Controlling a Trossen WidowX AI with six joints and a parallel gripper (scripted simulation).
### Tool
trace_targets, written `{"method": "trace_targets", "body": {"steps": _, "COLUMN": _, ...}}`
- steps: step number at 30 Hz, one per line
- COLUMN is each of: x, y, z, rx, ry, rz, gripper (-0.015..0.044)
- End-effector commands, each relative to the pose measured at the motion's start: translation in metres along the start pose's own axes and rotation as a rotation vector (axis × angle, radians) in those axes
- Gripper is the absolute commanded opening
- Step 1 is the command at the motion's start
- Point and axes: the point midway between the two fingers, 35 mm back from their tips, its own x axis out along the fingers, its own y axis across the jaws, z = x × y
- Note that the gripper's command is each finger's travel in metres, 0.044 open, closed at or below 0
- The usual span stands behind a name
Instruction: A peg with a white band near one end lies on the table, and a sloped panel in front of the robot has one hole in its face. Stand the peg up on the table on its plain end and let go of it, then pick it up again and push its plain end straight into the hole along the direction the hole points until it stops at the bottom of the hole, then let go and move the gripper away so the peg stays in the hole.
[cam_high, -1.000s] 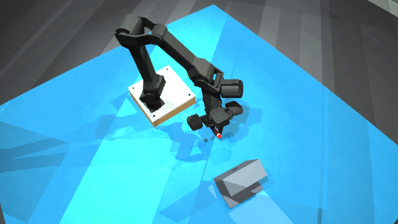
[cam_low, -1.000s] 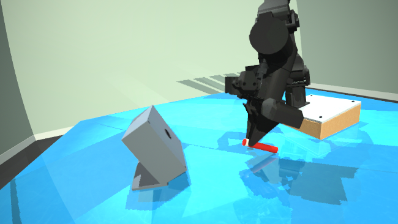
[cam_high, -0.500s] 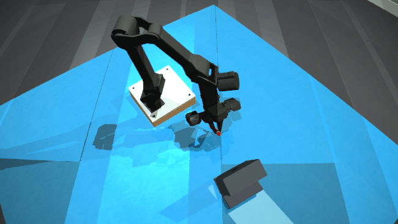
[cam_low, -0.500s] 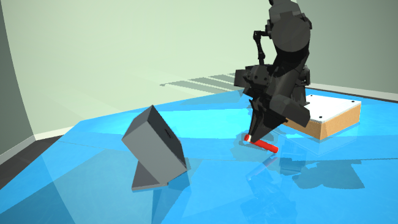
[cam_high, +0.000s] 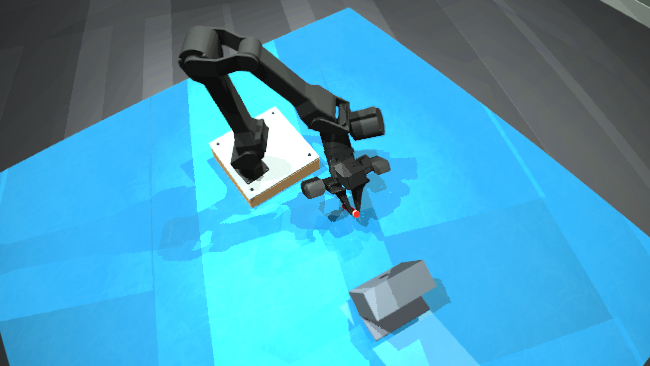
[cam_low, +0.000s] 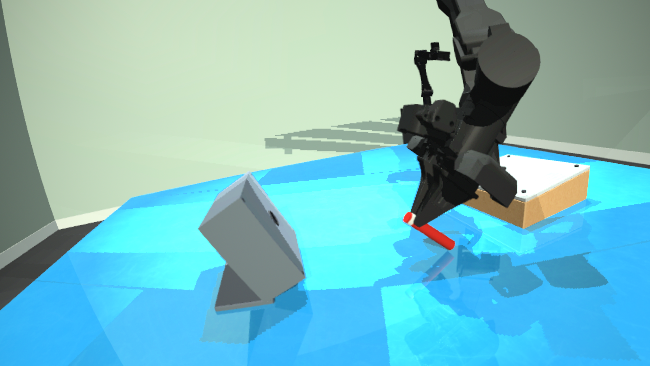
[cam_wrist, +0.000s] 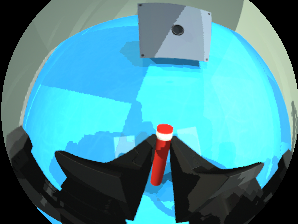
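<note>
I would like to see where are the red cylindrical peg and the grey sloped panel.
red cylindrical peg (cam_low: 436, 236) (cam_wrist: 159, 162): exterior and wrist, red shaft
grey sloped panel (cam_low: 245, 240) (cam_wrist: 159, 37): exterior, side; wrist, face

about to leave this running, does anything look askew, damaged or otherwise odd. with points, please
Nothing stands out. The gripper (cam_high: 356, 210) (cam_low: 414, 220) (cam_wrist: 162, 139) is shut on the red peg (cam_high: 356, 214) (cam_low: 434, 236) (cam_wrist: 159, 165) near its white band, plain end tilted down. That slant suits a peg being stood up. The sloped panel (cam_high: 400, 292) (cam_low: 250, 240) (cam_wrist: 160, 37) shows no visible damage, and its hole looks unobstructed.

Robotics lab or workshop, black jointed metal arm (cam_high: 280, 75) (cam_low: 505, 65) at upper centre from above, pale green plain wall (cam_low: 200, 90) (cam_wrist: 30, 55) behind
</note>
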Motion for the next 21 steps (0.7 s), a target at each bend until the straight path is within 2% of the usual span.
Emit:
{"method": "trace_targets", "body": {"steps": 1, "x": -0.002, "y": -0.001, "z": -0.002, "rx": 0.005, "ry": -0.036, "rz": 0.000, "gripper": 0.0049}}
{"method": "trace_targets", "body": {"steps": 21, "x": -0.013, "y": -0.001, "z": -0.010, "rx": 0.004, "ry": -0.208, "rz": -0.001, "gripper": 0.0049}}
